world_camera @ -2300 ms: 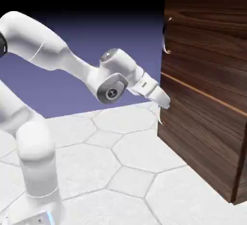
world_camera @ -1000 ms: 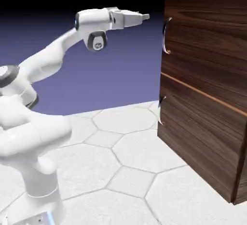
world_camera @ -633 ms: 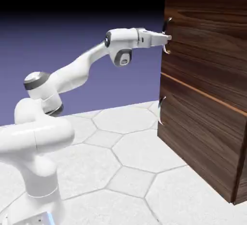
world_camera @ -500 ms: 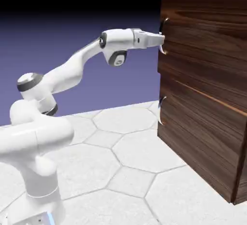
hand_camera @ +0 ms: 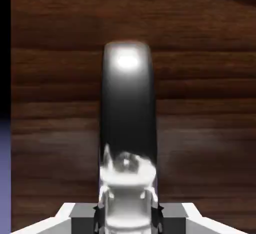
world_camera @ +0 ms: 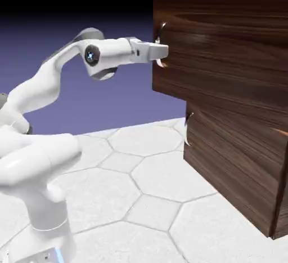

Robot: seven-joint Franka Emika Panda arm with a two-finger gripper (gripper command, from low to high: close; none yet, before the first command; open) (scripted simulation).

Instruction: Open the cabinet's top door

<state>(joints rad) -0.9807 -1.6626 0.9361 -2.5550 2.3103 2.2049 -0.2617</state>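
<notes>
The gripper is pinched on the top door's curved silver handle, which fills the hand view between the fingers; the top door stands out from the cabinet, forward of the lower panel; that panel's own handle hangs untouched below.

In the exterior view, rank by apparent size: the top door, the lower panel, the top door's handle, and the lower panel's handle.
1. The top door, then the lower panel, as the door stands pulled out nearer the camera.
2. The lower panel's handle.
3. The top door's handle, partly hidden by the gripper, so this order is unsure.
</notes>
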